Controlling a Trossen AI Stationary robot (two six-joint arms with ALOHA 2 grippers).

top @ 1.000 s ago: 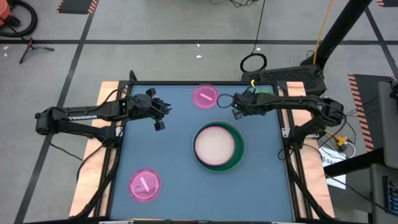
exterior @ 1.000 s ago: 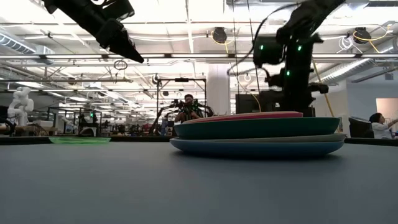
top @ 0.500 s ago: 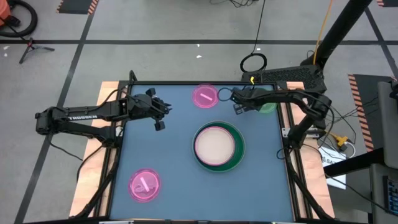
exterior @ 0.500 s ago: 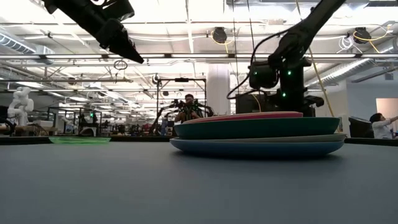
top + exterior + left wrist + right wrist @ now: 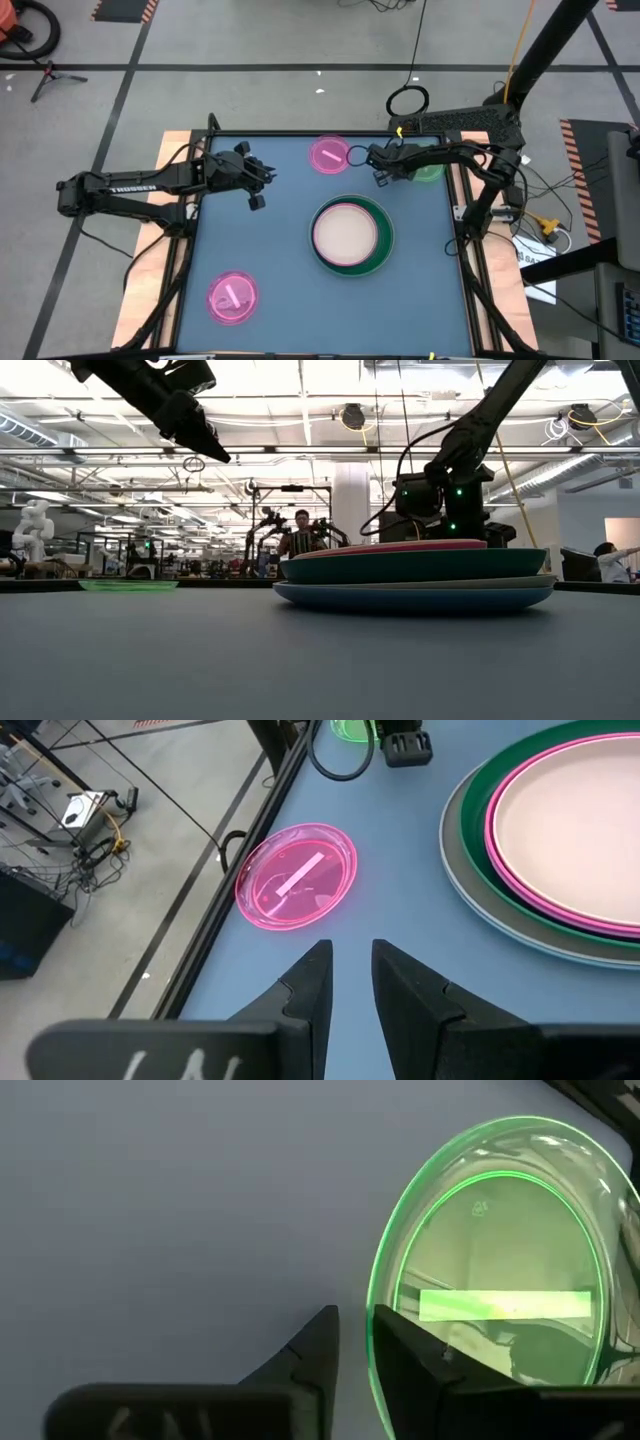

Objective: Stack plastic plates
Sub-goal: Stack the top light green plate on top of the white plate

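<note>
Blue table top [image 5: 270, 250] in a big lab hall, strip lights overhead, a person [image 5: 300, 535] seated far behind in the low view. Stack of plates [image 5: 350, 235] sits right of the table's middle: cream plate on top, pink rim under it, dark green, then grey and blue at the base; the low view shows the same stack [image 5: 415, 572] lying flat. Small pink see-through plate [image 5: 329, 156] lies near the far edge, another small pink plate [image 5: 232, 298] near the front left corner, well apart from the stack.

Small green see-through plate [image 5: 430, 168] lies at the far right edge. Right gripper [image 5: 381, 172] is down low at that plate's left rim, between the far pink plate and the green one. In the right wrist view the green plate [image 5: 500, 1280] lies just beside the fingers [image 5: 315, 1345], its rim at the narrow gap between them; jaws nearly together, and whether they pinch the rim cannot be told.

Left gripper [image 5: 257, 192] hangs above the table's left part, away from all plates, jaws a small gap apart with nothing between them; in the left wrist view the far pink plate [image 5: 297, 875] lies ahead of its fingers [image 5: 312, 985], not touching.
</note>
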